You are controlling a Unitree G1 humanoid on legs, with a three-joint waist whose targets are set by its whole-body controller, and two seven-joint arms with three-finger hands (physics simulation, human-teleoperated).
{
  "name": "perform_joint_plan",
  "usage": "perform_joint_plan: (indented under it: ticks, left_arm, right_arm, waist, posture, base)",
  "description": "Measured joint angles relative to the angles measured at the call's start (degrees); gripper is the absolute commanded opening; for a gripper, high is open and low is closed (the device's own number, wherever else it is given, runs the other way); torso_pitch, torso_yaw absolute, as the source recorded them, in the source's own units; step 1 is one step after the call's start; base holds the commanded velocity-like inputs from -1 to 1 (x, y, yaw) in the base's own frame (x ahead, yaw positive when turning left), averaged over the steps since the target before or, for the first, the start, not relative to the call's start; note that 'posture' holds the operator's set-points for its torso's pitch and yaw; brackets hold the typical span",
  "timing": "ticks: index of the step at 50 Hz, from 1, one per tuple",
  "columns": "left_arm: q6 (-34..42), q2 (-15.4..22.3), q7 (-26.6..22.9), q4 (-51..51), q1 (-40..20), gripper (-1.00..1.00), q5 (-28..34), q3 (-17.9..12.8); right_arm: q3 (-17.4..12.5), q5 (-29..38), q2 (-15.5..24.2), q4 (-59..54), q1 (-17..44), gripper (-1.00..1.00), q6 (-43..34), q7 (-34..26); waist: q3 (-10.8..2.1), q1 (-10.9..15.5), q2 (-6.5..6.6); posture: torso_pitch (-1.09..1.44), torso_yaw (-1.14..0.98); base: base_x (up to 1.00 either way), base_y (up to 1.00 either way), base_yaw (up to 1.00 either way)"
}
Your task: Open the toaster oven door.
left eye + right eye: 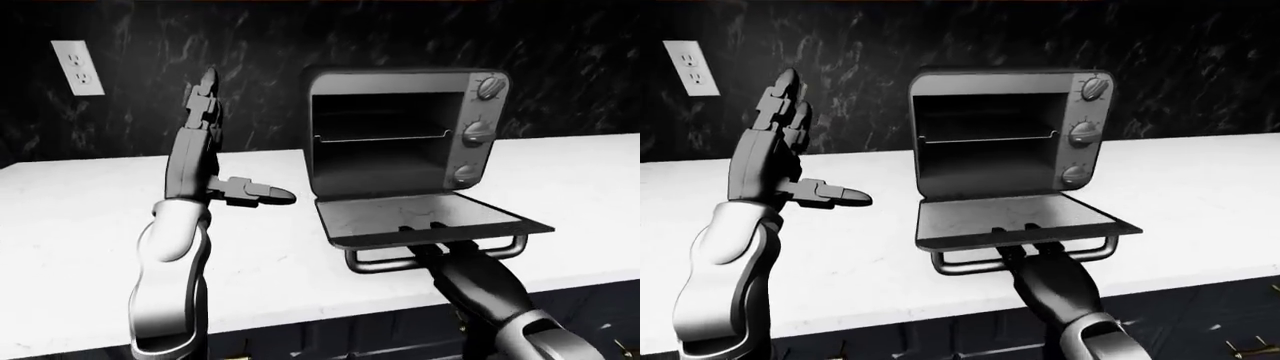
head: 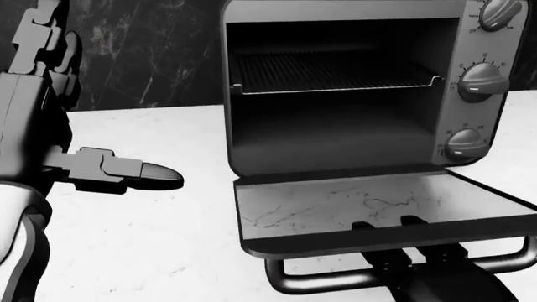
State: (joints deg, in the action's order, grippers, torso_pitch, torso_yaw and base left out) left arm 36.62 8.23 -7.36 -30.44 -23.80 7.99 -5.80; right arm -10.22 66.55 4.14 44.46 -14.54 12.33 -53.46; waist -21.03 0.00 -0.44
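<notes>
The toaster oven [image 1: 400,127] stands on the white counter [image 1: 80,217] against the dark wall. Its door [image 1: 410,217] is folded most of the way down, and the cavity with a wire rack [image 2: 335,78] is open to view. My right hand [image 2: 386,223] comes up from the bottom of the view. It is shut on the door handle [image 1: 375,264], with two fingertips [image 2: 362,225] hooked over the door's outer edge. My left hand [image 1: 215,161] is raised upright to the left of the oven, fingers straight, thumb pointing at the oven, open and empty.
Three knobs [image 1: 480,133] run down the oven's right side. A wall outlet [image 1: 78,67] sits at the upper left. The counter's near edge [image 1: 300,319] runs along the bottom of the view, with dark cabinets below.
</notes>
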Motion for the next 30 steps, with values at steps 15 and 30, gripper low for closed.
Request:
perform_joint_plan:
  ticks: [15,30]
  left_arm:
    - [0.23,0.05,-0.34,0.88,-0.69,1.0,0.4,0.16]
    - [0.57,0.13,-0.72,0.12,-1.39,1.0,0.5,0.63]
  right_arm:
    - [-10.89,-7.62,-9.7,6.56,-15.25,1.0,16.78,3.1]
    - [-22.85,-8.72,-20.38,-1.42,-18.22,1.0,36.36,11.92]
  waist:
    - [-1.13,0.56,-0.22]
    - [-2.41,0.08,-1.22]
  posture:
    - [-0.6,0.0]
    - [-0.6,0.0]
  base:
    - [0.0,0.0,0.0]
    - [0.0,0.0,0.0]
